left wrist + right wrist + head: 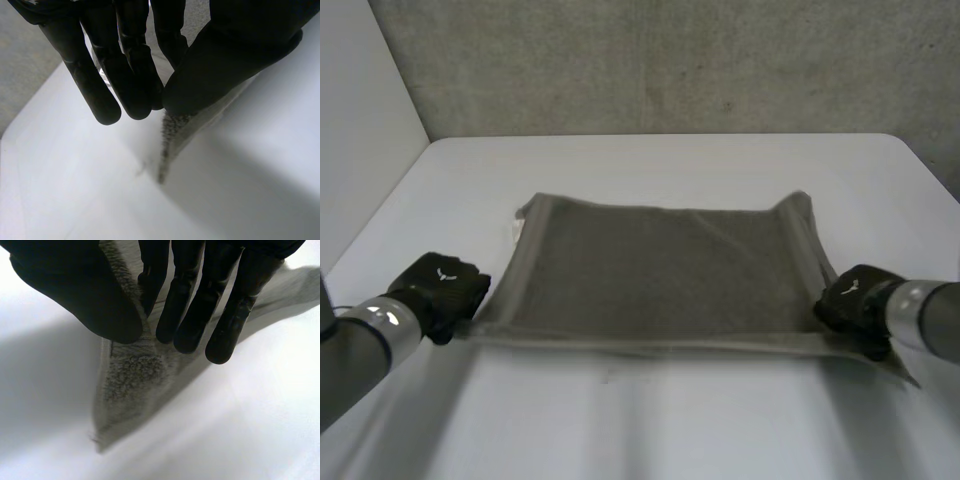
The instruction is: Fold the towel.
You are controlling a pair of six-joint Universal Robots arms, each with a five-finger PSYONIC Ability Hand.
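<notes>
While the grey-brown rectangular terry towel (660,275) is lying spread on the white worktop (660,170), the left hand (445,285) is pinching its near left corner and the right hand (855,300) its near right corner; the far edge is lying straight ahead of both.

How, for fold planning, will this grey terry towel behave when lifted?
Probably floppy: the grey rectangular terry towel droops below the right robot hand pinching its corner. Likely light: the left robot hand holds another corner by pinch alone. Rough pile should grip.
</notes>
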